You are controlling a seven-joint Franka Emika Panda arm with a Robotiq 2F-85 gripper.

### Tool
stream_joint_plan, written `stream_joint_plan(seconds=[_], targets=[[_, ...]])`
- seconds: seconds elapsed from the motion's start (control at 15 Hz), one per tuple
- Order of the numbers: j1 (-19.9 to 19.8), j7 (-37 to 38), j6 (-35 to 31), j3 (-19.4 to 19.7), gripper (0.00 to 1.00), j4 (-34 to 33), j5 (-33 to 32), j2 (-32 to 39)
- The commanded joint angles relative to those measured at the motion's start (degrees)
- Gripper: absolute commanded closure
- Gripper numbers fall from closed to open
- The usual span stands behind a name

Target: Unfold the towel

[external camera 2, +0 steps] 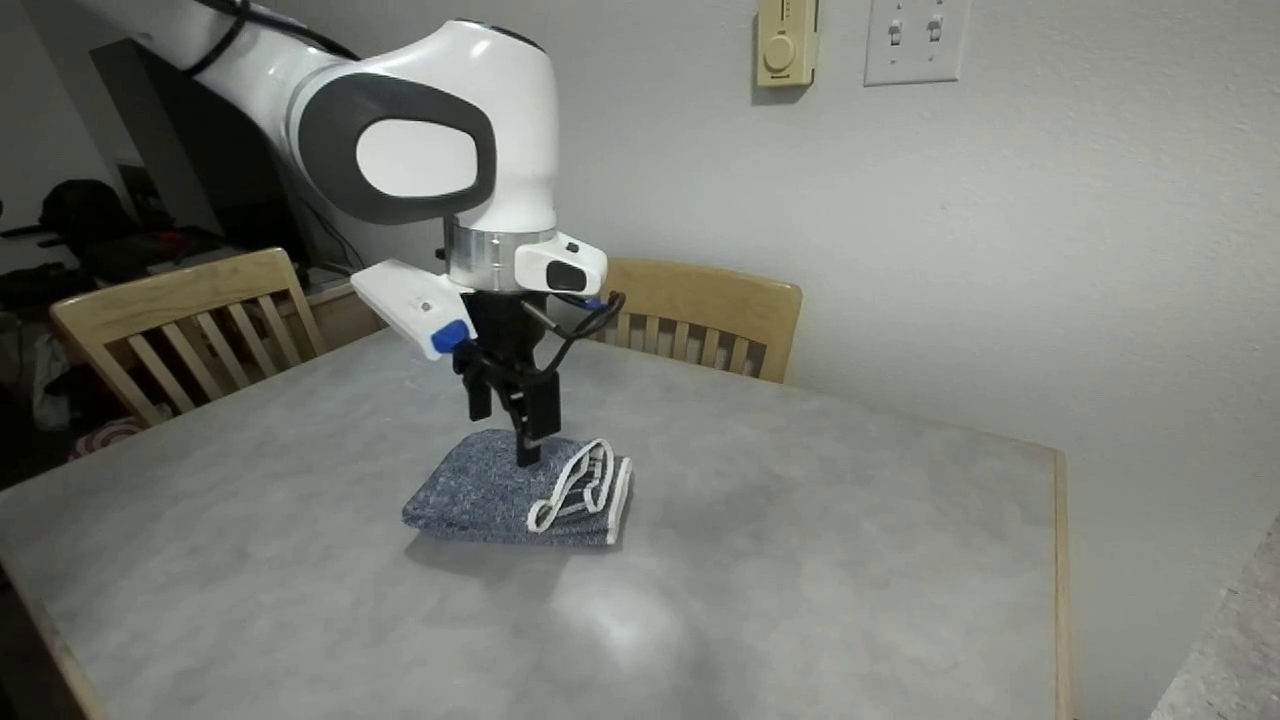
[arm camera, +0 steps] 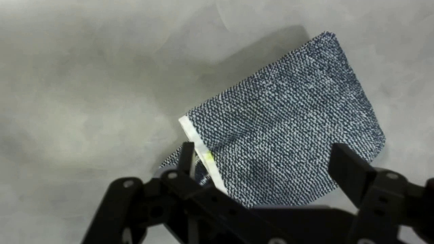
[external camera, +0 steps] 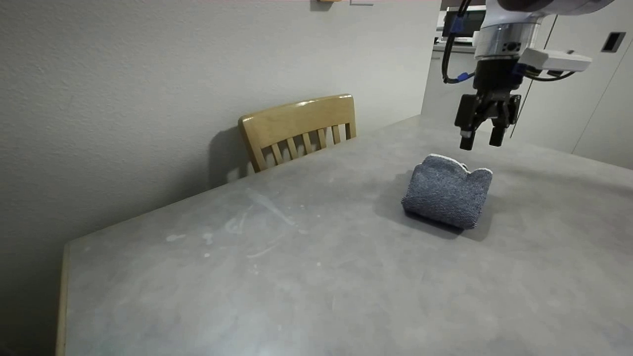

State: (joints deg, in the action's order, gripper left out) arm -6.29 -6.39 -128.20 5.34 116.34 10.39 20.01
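Observation:
The blue-grey towel (external camera: pixel 447 193) lies folded in layers on the grey table. In an exterior view its white-trimmed edges (external camera 2: pixel 575 485) show as a curled, open fold on one side. In the wrist view the towel (arm camera: pixel 288 108) fills the middle, with its white trim at the lower left and a darker lower layer partly showing beneath it. My gripper (external camera: pixel 481 140) is open and empty, pointing down above the towel, apart from it. In the wrist view the left finger is over the trimmed edge and the right finger over the opposite part; the gripper body hides the towel's lower part.
The grey table (external camera: pixel 296 277) carries the towel. A wooden chair (external camera: pixel 301 116) stands at the table's edge by the wall. Another wooden chair (external camera 2: pixel 190 295) stands at the left in an exterior view. A wall with a light switch plate (external camera 2: pixel 915 40) rises behind the table.

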Motion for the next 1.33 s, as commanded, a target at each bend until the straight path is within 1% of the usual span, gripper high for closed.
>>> stream_joint_plan(seconds=[0.0,0.13,0.2,0.4,0.53,0.67,0.87,1.07,1.27], targets=[[-0.77,0.09,0.06,-0.72,0.00,-0.21,-0.37,0.15],[-0.79,0.01,0.09,-0.72,0.00,-0.33,-0.37,0.16],[-0.57,0.73,0.41,-0.34,0.00,-0.49,-1.37,0.20],[-2.53,-0.57,0.38,0.12,0.00,0.23,0.82,-0.65],[-4.08,-1.48,1.94,0.11,0.00,-3.08,2.10,2.05],[-5.17,-2.30,1.47,-0.18,0.00,-4.12,2.54,3.39],[-7.30,-5.85,1.88,-1.34,0.00,-5.18,5.91,5.47],[-10.05,-12.79,3.58,-3.79,0.00,-6.82,12.38,8.08],[-11.23,-15.03,5.26,-4.51,0.00,-8.44,15.05,10.44]])
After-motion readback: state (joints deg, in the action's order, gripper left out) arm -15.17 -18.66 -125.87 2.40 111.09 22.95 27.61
